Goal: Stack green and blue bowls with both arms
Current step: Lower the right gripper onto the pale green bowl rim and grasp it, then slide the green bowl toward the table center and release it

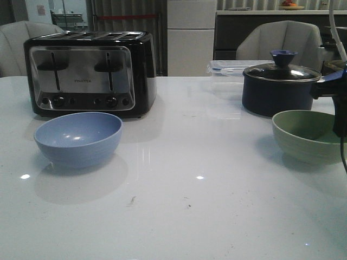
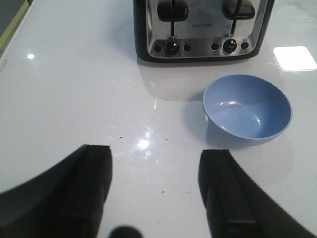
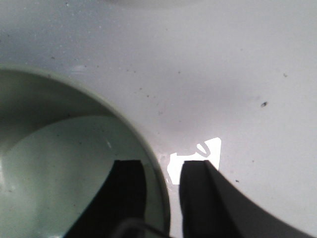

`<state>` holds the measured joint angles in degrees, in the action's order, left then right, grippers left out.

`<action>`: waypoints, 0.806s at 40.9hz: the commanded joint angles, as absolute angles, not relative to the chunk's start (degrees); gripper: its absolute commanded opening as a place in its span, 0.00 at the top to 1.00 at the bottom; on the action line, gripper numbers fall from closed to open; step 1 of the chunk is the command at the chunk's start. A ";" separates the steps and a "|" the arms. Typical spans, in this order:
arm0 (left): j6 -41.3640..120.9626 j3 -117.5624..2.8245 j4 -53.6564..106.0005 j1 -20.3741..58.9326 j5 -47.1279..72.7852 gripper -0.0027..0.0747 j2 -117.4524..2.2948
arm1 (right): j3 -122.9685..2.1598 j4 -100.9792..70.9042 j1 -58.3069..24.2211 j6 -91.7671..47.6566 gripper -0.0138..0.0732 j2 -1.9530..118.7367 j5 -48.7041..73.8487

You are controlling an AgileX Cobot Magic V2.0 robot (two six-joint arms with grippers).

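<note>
The pale blue bowl (image 1: 78,138) stands upright on the white table in front of the toaster, at the left. It also shows in the left wrist view (image 2: 247,107). My left gripper (image 2: 156,158) is open and empty, above bare table, short of the blue bowl and off to its side. The sage green bowl (image 1: 306,135) stands on the table at the right, in front of the navy pot. My right gripper (image 3: 163,166) straddles the green bowl's rim (image 3: 148,148), one finger inside and one outside. A thin gap shows beside the outer finger. It shows at the front view's right edge (image 1: 340,125).
A black and steel toaster (image 1: 89,73) stands at the back left. A dark navy lidded pot (image 1: 281,86) and a clear plastic box (image 1: 227,70) stand at the back right. Chairs stand behind the table.
</note>
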<state>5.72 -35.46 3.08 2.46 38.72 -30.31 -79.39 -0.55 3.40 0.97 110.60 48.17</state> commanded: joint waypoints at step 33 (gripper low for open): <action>5.63 -37.09 3.56 2.73 34.14 0.38 -30.89 | -81.96 -5.44 -21.90 -3.07 0.78 100.36 47.65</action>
<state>5.72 -35.46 3.08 2.46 38.72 -30.31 -80.11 -5.08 -19.66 -2.29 102.30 49.77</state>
